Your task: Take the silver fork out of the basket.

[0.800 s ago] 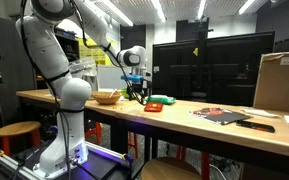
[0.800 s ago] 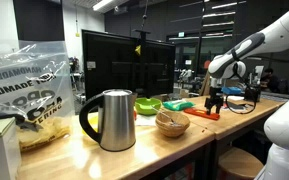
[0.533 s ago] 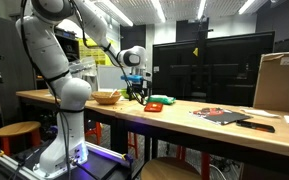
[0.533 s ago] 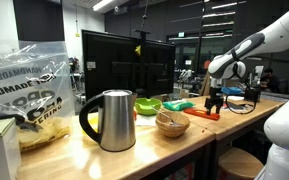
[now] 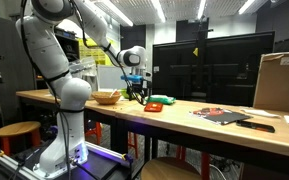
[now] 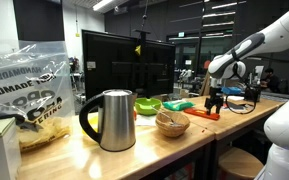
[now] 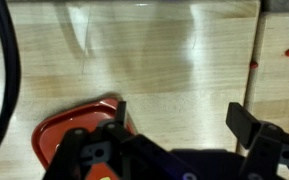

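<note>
What looks like the fork lies in the basket [image 6: 172, 123], which shows plainly on the desk [image 6: 144, 146], with nothing gripping it. Just beside the basket stands a steel kettle [image 6: 109, 119], and behind the basket sits a green bowl [image 6: 147, 105]. Past the kettle, farther from the basket, lies a crumpled plastic bag [image 6: 24, 90].

On the basket's other side, away from the kettle, the end effector [image 6: 215, 106] hangs low over the desk, apart from the basket. Below it, also clear of the basket, a flat red item [image 6: 206, 114] lies on the wood.

In an exterior view the basket [image 5: 107, 97] rests near the robot's base, and the end effector [image 5: 136, 96] is near it but not over it. Far along the desk from the basket stands a cardboard box [image 5: 279, 80].

In the wrist view the end effector [image 7: 179, 115] is spread wide, its fingers [image 7: 239, 118] well apart with only bare desk [image 7: 164, 50] between them. The red item [image 7: 74, 128] lies beside one finger, outside the gap. The basket is out of this view.
</note>
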